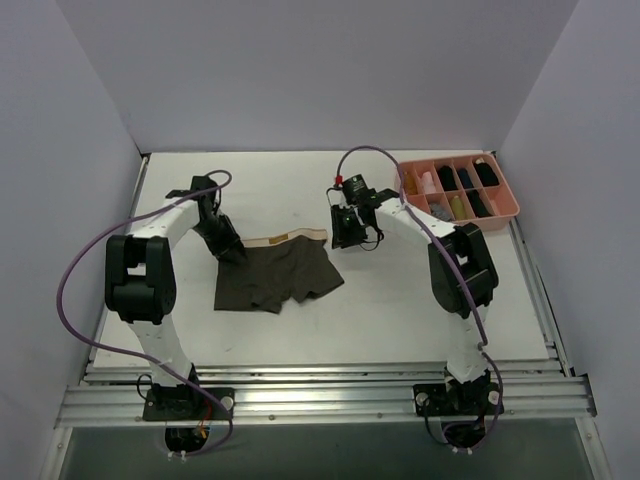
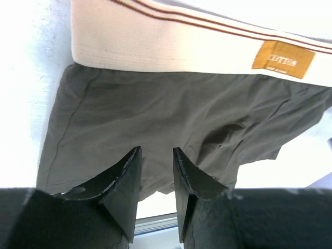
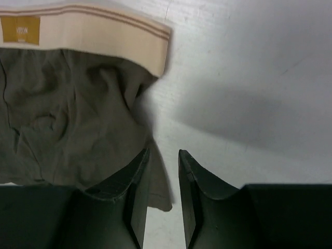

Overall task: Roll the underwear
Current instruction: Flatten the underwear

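The underwear (image 1: 280, 275) lies spread flat on the white table, olive-brown with its beige waistband (image 1: 290, 239) along the far edge. My left gripper (image 1: 232, 252) hovers at the garment's far left corner, just by the waistband's end. In the left wrist view its jaws (image 2: 156, 150) stand a little apart above the cloth (image 2: 171, 114), below the waistband (image 2: 171, 46), holding nothing. My right gripper (image 1: 350, 238) hangs just right of the waistband's right end. In the right wrist view it (image 3: 164, 151) is open over bare table beside the cloth's edge (image 3: 67, 114).
A pink compartment tray (image 1: 508, 187) with small rolled bundles stands at the far right. White walls close in the table on three sides. A metal rail (image 1: 320, 395) runs along the near edge by the arm bases.
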